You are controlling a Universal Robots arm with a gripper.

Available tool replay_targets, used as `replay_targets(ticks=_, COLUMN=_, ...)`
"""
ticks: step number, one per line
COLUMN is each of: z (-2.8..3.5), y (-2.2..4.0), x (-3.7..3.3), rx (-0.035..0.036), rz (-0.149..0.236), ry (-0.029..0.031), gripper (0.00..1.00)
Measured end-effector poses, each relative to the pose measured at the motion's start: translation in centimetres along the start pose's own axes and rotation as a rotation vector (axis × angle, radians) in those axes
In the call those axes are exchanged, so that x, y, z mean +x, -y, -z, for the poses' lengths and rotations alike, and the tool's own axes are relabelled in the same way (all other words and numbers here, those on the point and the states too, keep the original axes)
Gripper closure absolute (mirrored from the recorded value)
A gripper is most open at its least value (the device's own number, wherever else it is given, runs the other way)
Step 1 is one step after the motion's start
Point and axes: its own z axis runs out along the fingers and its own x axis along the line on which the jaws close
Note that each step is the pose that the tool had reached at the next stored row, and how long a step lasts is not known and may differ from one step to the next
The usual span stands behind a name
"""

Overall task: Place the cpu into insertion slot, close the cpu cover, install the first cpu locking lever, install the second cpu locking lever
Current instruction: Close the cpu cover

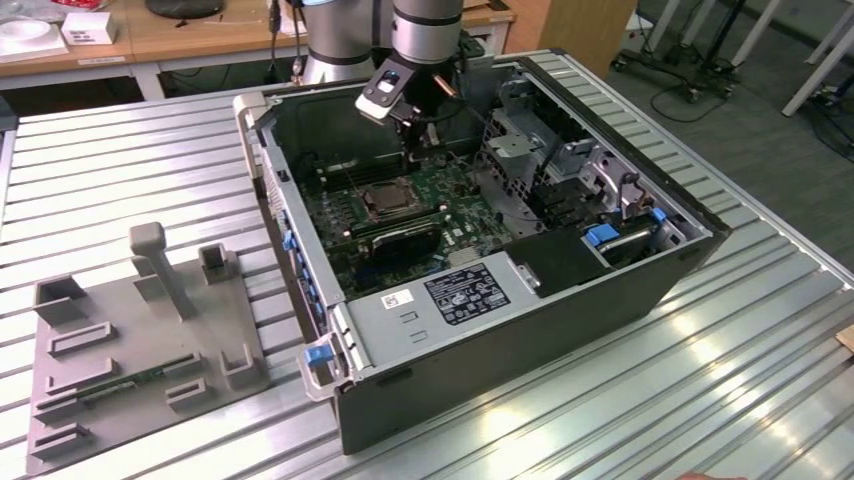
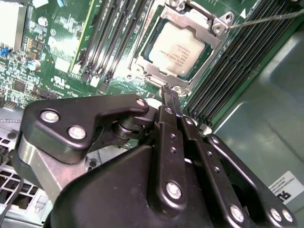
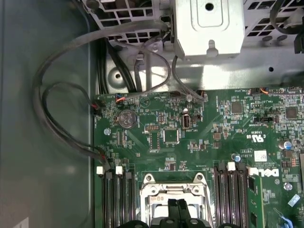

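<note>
The cpu (image 2: 178, 47), a pale square chip, lies in the insertion slot (image 1: 383, 198) on the green board inside the open computer case. The silvery cpu cover (image 2: 156, 71) lies flat around it, framing its face. A thin metal locking lever (image 2: 266, 19) sticks out from the cover's corner, away over the memory slots. My gripper (image 2: 169, 92) is shut with nothing between its fingers; its tips hang just above the cover's edge. In the first wrist view the gripper (image 3: 176, 206) is over the cover (image 3: 173, 187). In the exterior view the gripper (image 1: 424, 155) hovers above the board, beside the slot.
Long black memory slots (image 2: 114, 38) flank the socket on both sides. Loose grey cables (image 3: 61, 118) and a metal drive cage (image 3: 209, 28) crowd the board's far end. The case walls (image 1: 280, 200) enclose the work area. A grey fixture plate (image 1: 134, 340) sits on the table at the exterior view's left.
</note>
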Motion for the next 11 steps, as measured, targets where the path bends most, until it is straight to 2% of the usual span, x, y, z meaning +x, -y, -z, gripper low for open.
replay_targets(ticks=8, z=-0.12, y=1.36, x=-0.06, rx=0.0001, rz=0.0, ry=0.0001, gripper=0.9)
replay_targets(ticks=11, z=-0.13, y=1.43, x=-0.06, rx=0.0001, rz=0.0, ry=0.0002, gripper=0.9)
